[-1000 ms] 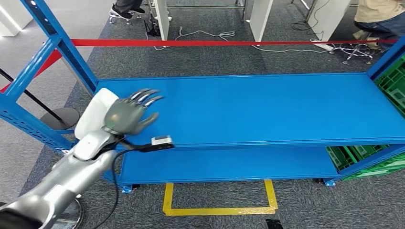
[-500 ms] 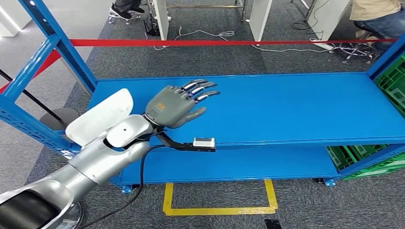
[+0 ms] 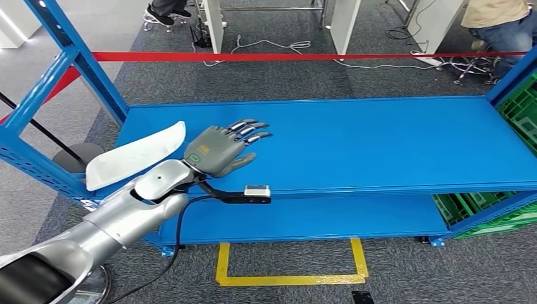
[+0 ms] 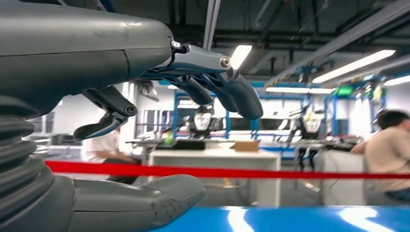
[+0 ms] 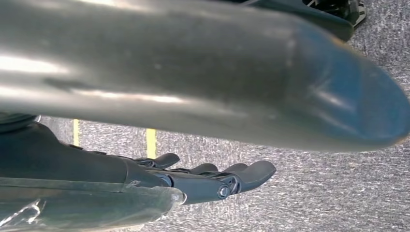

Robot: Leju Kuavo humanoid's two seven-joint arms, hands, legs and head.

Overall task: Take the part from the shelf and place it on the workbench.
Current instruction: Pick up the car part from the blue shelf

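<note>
the left hand [image 3: 218,151] hovers low over the blue shelf [image 3: 380,145], fingers [image 3: 250,130] spread and holding nothing. just beside its wrist, at the shelf's left end, lies the white curved part [image 3: 133,155], overhanging the edge. the right hand [image 5: 212,181] hangs over the floor, fingers loosely extended, empty. risk: a sideways sweep of the left arm could knock the part off the shelf.
</note>
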